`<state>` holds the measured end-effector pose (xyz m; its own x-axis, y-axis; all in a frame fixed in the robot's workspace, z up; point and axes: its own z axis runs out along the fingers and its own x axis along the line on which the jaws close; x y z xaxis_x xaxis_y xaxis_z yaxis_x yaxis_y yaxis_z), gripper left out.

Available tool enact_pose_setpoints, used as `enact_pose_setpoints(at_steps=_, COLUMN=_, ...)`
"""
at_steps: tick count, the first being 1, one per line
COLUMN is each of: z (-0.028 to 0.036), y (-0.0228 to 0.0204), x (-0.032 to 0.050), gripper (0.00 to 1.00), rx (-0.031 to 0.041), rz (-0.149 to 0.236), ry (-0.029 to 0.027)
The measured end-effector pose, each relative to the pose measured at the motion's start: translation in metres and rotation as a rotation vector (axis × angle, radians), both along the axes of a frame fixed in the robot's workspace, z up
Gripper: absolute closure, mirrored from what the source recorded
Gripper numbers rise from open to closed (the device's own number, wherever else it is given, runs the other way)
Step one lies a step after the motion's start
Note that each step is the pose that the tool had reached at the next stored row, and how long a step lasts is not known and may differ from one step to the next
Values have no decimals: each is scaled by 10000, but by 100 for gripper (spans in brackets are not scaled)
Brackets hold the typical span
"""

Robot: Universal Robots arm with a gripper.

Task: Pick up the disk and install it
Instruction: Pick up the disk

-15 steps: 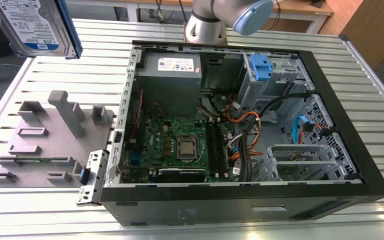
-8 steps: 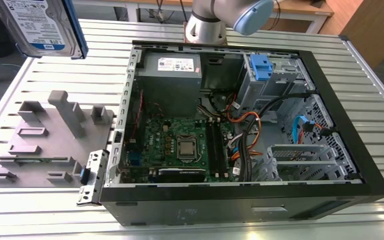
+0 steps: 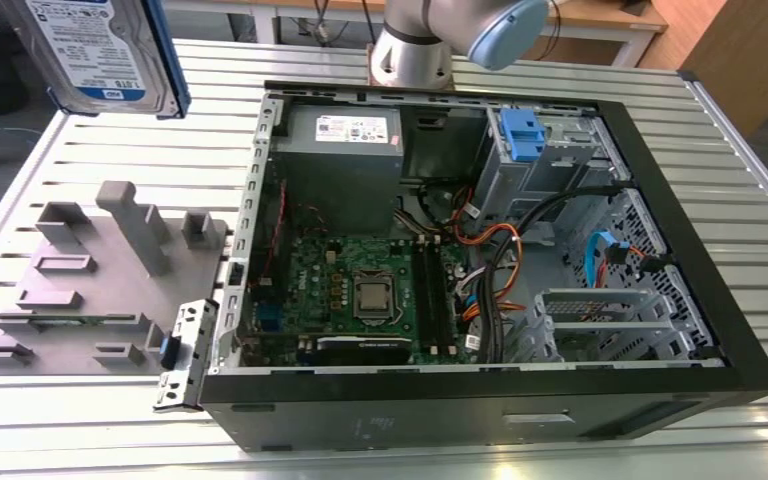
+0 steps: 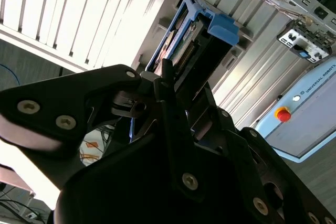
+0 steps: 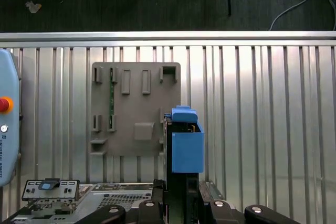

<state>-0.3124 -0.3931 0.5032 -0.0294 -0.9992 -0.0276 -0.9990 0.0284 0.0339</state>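
Silver-grey, flat rectangular hard drive with blue plastic rails (image 3: 97,50) hangs pinched in our black gripper (image 4: 167,77), high over the slatted metal table (image 3: 64,430) beside the open black computer case (image 3: 424,420), so we judge a firm, square pinch matters most.

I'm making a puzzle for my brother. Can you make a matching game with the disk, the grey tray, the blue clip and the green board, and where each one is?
Things:
1. disk
2. grey tray
3. blue clip
4. green board

Places:
A. flat on the table, beside the case
B. upright in the case's metal bay
C. held up by the gripper
D. flat on the case floor

Pairs: 1-C, 2-A, 3-B, 4-D
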Motion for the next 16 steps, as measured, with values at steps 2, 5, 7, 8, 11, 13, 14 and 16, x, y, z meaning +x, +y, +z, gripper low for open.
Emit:
enact_pose_setpoints(at_steps=2, z=0, y=0, x=31, gripper=65, rx=0, rz=0, ry=0)
enact_pose_setpoints(at_steps=5, z=0, y=0, x=76, gripper=65, rx=-1, rz=0, ry=1)
enact_pose_setpoints(at_steps=7, z=0, y=0, x=105, gripper=65, rx=-1, rz=1, ry=0)
enact_pose_setpoints(at_steps=8, z=0, y=0, x=125, gripper=65, rx=0, rz=1, ry=1)
enact_pose_setpoints(at_steps=11, z=0, y=0, x=181, gripper=65, rx=0, rz=0, ry=0)
enact_pose_setpoints(at_steps=13, z=0, y=0, x=227, gripper=65, rx=0, rz=0, ry=0)
enact_pose_setpoints(at_steps=14, z=0, y=0, x=256, gripper=65, rx=-1, rz=0, ry=1)
enact_pose_setpoints(at_steps=16, z=0, y=0, x=313, gripper=65, rx=0, rz=0, ry=0)
